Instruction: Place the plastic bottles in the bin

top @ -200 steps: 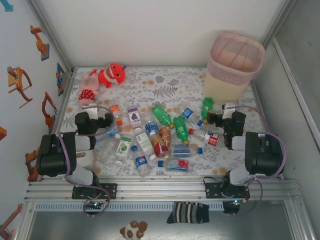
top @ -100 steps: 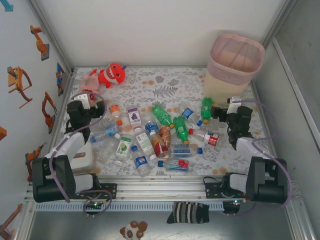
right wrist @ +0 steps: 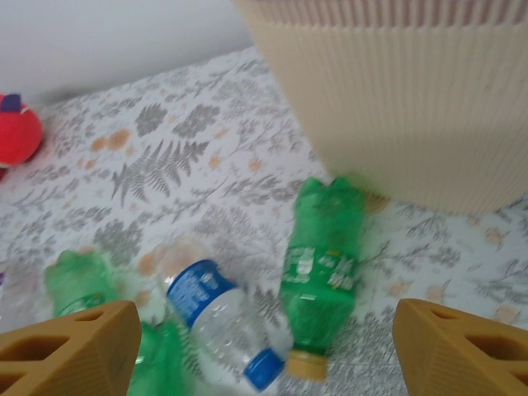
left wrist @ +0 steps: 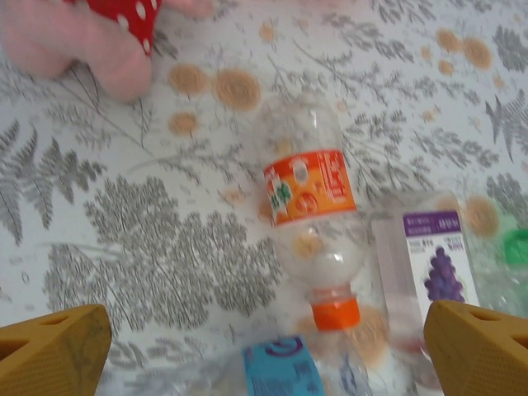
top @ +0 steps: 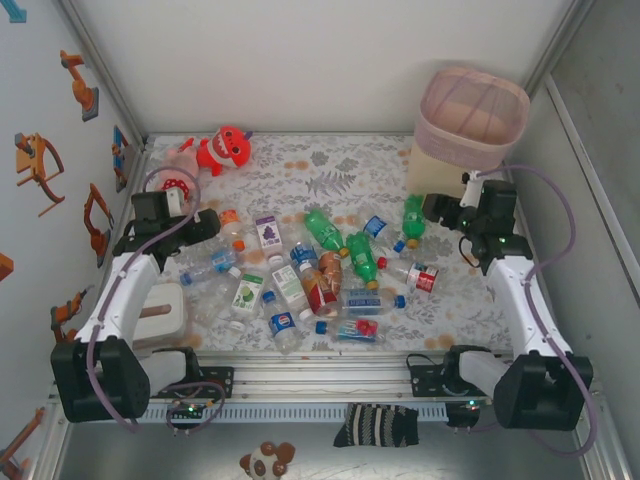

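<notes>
I judge the task to be at the reach stage. The plastic bottles (top: 324,231) lie scattered across the middle of the worktop (top: 330,160) and none is held. The left gripper (left wrist: 264,346) is spread wide and empty over a clear orange-label bottle (left wrist: 309,190). That bottle lies flat with its long axis running up and down the wrist view, its orange cap (left wrist: 334,313) toward the gripper and its base toward the pink plush (left wrist: 91,49). The right gripper (right wrist: 264,346) is likewise wide open and empty, facing a green bottle (right wrist: 322,264). This one also lies flat, with its base just beside the foot of the bin (right wrist: 412,99) and its cap pointing back at the gripper. Each bottle's long axis sits roughly square to the finger line, so a grasp of either would be a close across the labelled body. A high lift should then follow, to clear the tall rim of the bin.
</notes>
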Robot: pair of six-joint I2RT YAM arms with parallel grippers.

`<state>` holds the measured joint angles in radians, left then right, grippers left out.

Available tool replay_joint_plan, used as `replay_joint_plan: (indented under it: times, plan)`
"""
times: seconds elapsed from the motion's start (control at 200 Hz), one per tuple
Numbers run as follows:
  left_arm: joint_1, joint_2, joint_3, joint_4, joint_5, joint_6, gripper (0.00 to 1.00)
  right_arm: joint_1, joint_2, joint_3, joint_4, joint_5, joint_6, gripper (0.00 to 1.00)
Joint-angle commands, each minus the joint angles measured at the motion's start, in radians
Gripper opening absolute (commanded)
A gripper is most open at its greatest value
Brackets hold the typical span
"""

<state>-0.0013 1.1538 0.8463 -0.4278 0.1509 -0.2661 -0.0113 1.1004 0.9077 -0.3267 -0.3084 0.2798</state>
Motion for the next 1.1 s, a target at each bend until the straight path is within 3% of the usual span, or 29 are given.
replay_joint_plan:
  times: [0.0,0.215,0.676,0.861,1.092]
  plan:
    - [-0.005,-0.039,0.053,-0.187,0.086,0.005,0.97,0.060,-0.008,0.097,-0.274,-0.036,0.047,0.77]
    - [-0.001,-0.017,0.109,-0.239,0.165,0.080,0.98,0.274,0.028,0.197,-0.419,-0.056,0.141,0.73]
    - [0.011,-0.060,0.049,-0.158,0.207,0.099,1.00,0.827,0.287,0.335,-0.515,0.146,0.255,0.72]
    - [0.018,-0.080,0.034,-0.139,0.220,0.099,1.00,0.938,0.402,0.364,-0.492,0.162,0.307,0.75]
    - [0.047,-0.093,0.025,-0.132,0.246,0.088,0.99,0.993,0.499,0.352,-0.438,0.162,0.338,0.78]
